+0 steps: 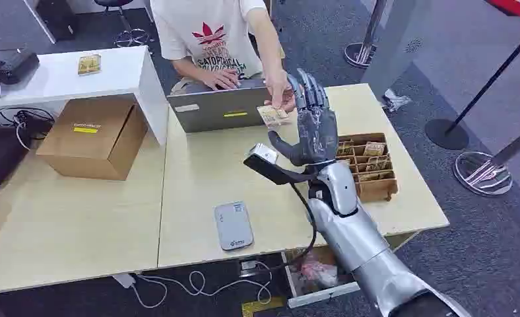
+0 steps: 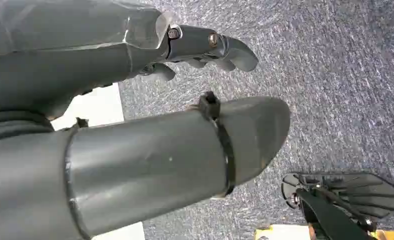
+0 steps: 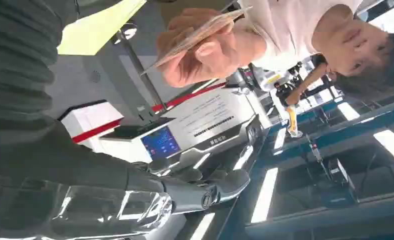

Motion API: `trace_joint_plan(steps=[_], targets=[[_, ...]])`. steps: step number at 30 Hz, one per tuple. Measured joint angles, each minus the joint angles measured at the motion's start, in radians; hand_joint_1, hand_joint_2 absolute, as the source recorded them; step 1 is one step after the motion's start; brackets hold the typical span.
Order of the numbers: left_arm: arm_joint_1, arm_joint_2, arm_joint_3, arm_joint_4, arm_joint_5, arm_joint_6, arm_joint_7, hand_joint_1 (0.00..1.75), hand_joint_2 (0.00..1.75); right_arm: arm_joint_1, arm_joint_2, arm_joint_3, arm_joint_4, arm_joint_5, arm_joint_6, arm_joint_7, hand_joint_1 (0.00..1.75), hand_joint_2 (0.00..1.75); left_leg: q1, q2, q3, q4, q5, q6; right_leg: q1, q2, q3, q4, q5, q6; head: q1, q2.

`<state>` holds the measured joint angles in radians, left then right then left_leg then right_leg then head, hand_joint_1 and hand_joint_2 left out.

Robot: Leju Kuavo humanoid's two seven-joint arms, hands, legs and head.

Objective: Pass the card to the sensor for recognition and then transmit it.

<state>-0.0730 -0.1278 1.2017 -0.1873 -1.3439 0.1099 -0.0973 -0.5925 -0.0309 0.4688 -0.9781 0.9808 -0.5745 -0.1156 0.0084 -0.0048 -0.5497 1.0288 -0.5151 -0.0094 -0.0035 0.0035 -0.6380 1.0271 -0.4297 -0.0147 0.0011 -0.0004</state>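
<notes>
Reaching up over the bench (image 1: 198,191), the right hand (image 1: 312,122) is standing with its fingers spread and upright, grasping nothing. The card (image 1: 273,115) is sitting in the person's hand (image 1: 280,89), just beside the robot's fingers, near the laptop (image 1: 219,109); the right wrist view is showing that card (image 3: 195,37) pinched in the person's fingers, apart from the robot's thumb. The handover is still to come, and the risk is lying in the grasp: the spread fingers are hanging close enough to brush the card or the person's hand and knock it loose. The wooden card box (image 1: 369,165) is sitting directly below the forearm, so a low retreat could be clipping it. The sensor (image 1: 233,226) is lying nearer the bench's front edge. The left hand (image 2: 205,47) is hanging over the carpet, fingers loosely curled, holding nothing.
</notes>
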Motion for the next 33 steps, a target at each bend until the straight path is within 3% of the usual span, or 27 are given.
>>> trace_joint_plan(steps=[13,14,16,18,19,20,22,33], targets=[[0.000,0.006,-0.010,0.000,-0.005,-0.003,-0.006,0.00,0.00,-0.025,-0.009,0.000,0.024,0.000,0.000,0.000,0.00,1.75,0.000,0.000,0.000,0.000,0.000,0.000,0.000,0.000,0.000,0.000,0.000,0.000,0.000,0.000],[0.000,0.006,-0.010,0.000,-0.005,-0.003,-0.006,0.00,0.00,-0.025,-0.009,0.000,0.024,0.000,0.000,0.000,0.19,1.75,0.000,0.000,0.000,0.000,0.000,0.000,0.000,0.000,0.000,0.000,0.000,0.000,0.000,0.000],[0.000,0.006,-0.011,0.000,-0.005,-0.003,-0.006,0.00,0.00,-0.026,-0.010,0.000,0.026,0.000,0.000,0.000,0.38,1.75,0.000,0.000,0.000,0.000,0.000,0.000,0.000,0.000,0.000,0.000,0.000,0.000,0.000,0.000],[0.000,0.006,-0.011,0.000,-0.007,-0.003,-0.006,0.00,0.00,-0.027,-0.010,0.000,0.029,-0.001,0.000,0.000,0.84,1.75,0.000,0.000,0.000,0.000,0.000,0.000,0.000,0.000,0.000,0.000,0.000,0.000,0.000,0.000],[0.000,0.006,-0.011,0.000,-0.009,-0.003,-0.006,0.00,0.00,-0.028,-0.010,0.000,0.030,-0.003,-0.001,0.000,1.52,1.75,0.000,0.000,0.000,0.000,0.000,0.000,0.000,0.000,0.000,0.000,0.000,0.000,0.000,0.000],[0.000,0.007,-0.012,0.000,-0.011,-0.003,-0.006,0.00,0.00,-0.029,-0.011,0.000,0.031,-0.003,-0.002,0.000,1.64,1.75,0.000,0.000,0.000,0.000,0.000,0.000,0.000,0.000,0.000,0.000,0.000,0.000,0.000,0.000],[0.000,0.007,-0.013,0.000,-0.011,-0.004,-0.006,0.00,0.00,-0.029,-0.012,0.001,0.033,-0.003,-0.002,0.000,1.75,1.75,0.000,0.000,0.000,0.000,0.000,0.000,0.000,0.000,0.000,0.000,0.000,0.000,0.000,0.000],[0.000,0.013,-0.013,0.000,-0.006,-0.004,-0.005,0.00,0.00,-0.043,-0.012,0.007,0.048,-0.024,0.000,-0.011,1.75,1.75,0.000,0.000,0.000,0.000,0.000,0.000,0.000,0.000,0.000,0.000,0.000,0.000,0.000,0.000]])
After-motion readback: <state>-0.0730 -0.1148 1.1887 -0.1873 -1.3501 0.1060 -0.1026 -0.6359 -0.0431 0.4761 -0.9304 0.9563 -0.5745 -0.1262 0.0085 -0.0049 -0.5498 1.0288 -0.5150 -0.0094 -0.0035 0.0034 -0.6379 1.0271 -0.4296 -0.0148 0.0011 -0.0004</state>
